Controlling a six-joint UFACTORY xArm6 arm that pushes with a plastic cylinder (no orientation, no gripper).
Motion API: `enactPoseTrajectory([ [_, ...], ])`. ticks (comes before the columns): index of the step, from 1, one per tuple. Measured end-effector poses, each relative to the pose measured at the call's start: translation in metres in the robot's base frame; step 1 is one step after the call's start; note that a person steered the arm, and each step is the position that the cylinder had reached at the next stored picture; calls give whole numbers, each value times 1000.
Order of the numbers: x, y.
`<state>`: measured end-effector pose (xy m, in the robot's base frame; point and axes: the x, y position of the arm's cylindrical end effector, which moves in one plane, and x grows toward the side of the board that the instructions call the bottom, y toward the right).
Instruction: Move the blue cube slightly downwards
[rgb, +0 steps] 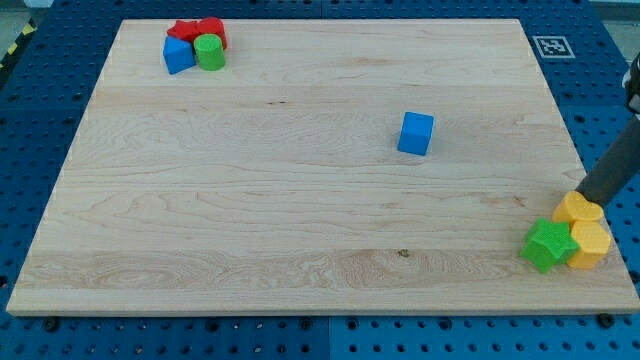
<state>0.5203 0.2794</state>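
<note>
The blue cube (416, 133) lies alone on the wooden board (300, 200), right of centre. My rod comes in from the view's right edge and its tip (583, 196) rests at the board's right side, touching the top of a yellow block (579, 209). The tip is far to the right of the blue cube and lower in the view.
Below the tip sit a second yellow block (590, 242) and a green star-shaped block (549, 245). At the view's top left a cluster holds a red star-shaped block (184, 30), another red block (212, 28), a blue block (178, 55) and a green cylinder (210, 52).
</note>
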Motion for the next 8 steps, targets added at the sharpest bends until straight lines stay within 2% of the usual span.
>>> enactPoseTrajectory([
  [1, 5, 0],
  [2, -43, -9],
  [3, -114, -44],
  [4, -152, -108],
  [5, -151, -177],
  [6, -110, -204],
  [7, -69, -207],
  [8, -56, -181],
])
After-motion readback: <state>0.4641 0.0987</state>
